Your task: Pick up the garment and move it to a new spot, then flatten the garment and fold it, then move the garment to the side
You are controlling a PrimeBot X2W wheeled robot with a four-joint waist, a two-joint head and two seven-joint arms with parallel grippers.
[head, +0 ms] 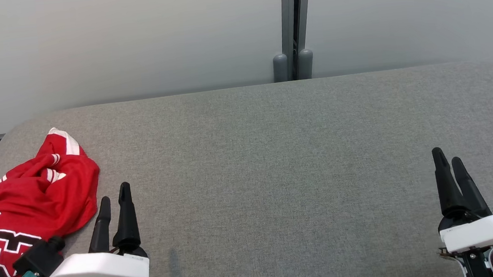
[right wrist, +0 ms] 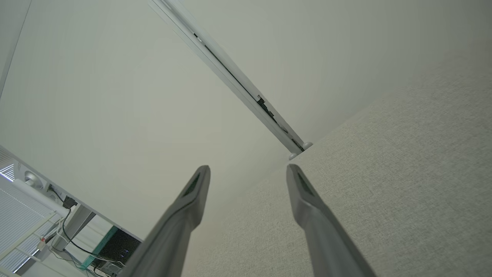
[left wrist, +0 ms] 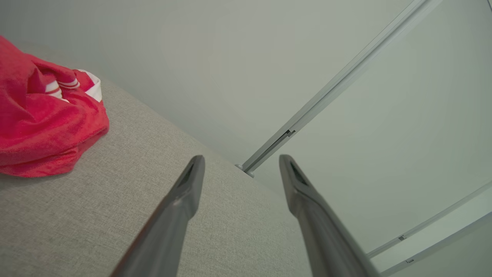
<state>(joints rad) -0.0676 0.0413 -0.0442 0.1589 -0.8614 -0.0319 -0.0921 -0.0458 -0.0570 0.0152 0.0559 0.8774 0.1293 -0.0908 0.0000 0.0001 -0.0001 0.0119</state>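
Left gripper (head: 114, 194) and right gripper (head: 447, 156) are both wide open and empty. The jersey (head: 34, 206) sits bunched at the table (head: 274, 154) left edge, just beside the left gripper. I worry a shallow pinch grabs one layer and drags it off the edge.

Grey woven-fabric table (head: 275, 162) with rounded far corners. Pale grey wall panels (head: 109, 43) stand behind its far edge. A grey metal post (head: 293, 18) splits the panels right of centre, with two rounded caps (head: 293, 66) at the table's far edge. Light is soft and even. Off the left side: white slatted surface (right wrist: 19, 231), black cables (right wrist: 73, 238).
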